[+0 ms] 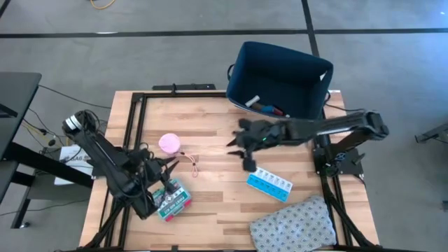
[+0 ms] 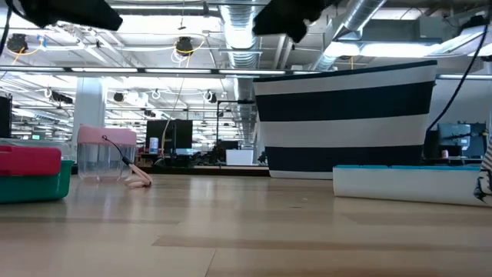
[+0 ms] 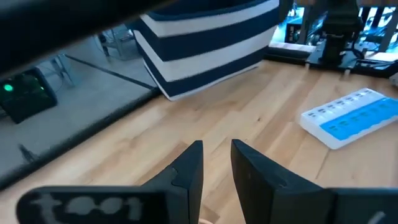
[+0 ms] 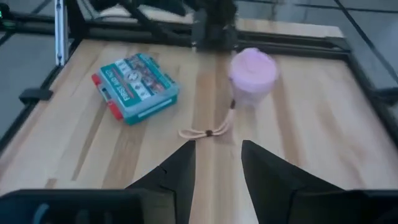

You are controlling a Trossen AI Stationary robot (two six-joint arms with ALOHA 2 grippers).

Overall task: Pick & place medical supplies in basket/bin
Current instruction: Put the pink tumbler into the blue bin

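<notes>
Supplies lie scattered on my table (image 1: 210,210). From above, I see the pink-lidded clear container left of centre, a thin tan cord (image 1: 190,163) just beside it, the green-red box (image 1: 172,200) near the front left edge, and the pill organiser (image 1: 269,185) right of centre. The navy bin (image 1: 280,79) stands at the far right edge, with a few small items on its floor. A grey cloth (image 1: 292,225) lies at the front right corner. My left hand (image 1: 170,168) hangs between the container and the box. My right hand (image 1: 238,145) is over the middle of the table, between the bin and the organiser, reaching toward the left side.

At table height, the bin (image 2: 346,119) fills the right background with white stripes on its side, and the organiser (image 2: 407,183) lies in front of it. The container (image 2: 106,154) stands upright at left with the cord (image 2: 138,178) trailing from it, and the box (image 2: 31,173) sits at the far left edge. Neither arm touches the table here.

Through the left wrist, I see my left fingers (image 3: 193,171) slightly spread with nothing between them, above bare wood, facing the bin (image 3: 205,43) and the organiser (image 3: 348,117).

Through the right wrist, my right fingers (image 4: 180,171) are spread and empty, pointed at the cord (image 4: 205,132), the container (image 4: 252,73) beyond it, and the box (image 4: 134,86) apart to one side.
</notes>
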